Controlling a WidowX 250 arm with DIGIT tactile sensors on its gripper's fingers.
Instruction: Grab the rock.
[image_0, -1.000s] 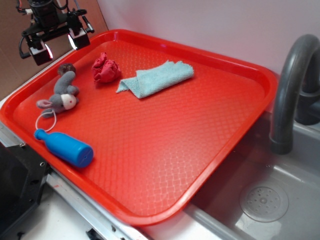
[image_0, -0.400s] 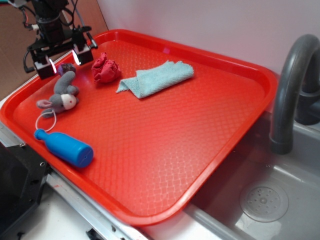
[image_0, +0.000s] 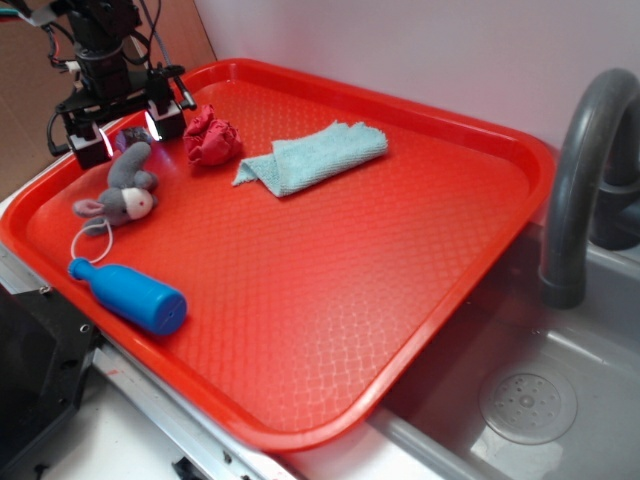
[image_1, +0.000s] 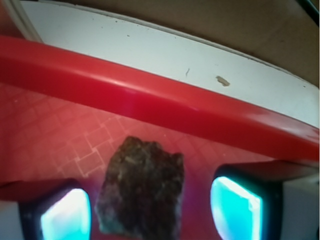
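Spread gripper (image_1: 150, 207) straddling rough, mottled brown rock (image_1: 141, 187) on waffle-textured red tray (image_1: 150, 102), far left corner.

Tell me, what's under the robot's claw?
The rock sits on the red tray, between the gripper fingers. From outside, the gripper partly hides it.

A red plastic tray (image_0: 400, 290) holds a grey plush toy (image_0: 120, 195), red crumpled cloth ball (image_0: 211, 137), folded teal cloth (image_0: 312, 156) and blue plastic bottle (image_0: 130, 296).
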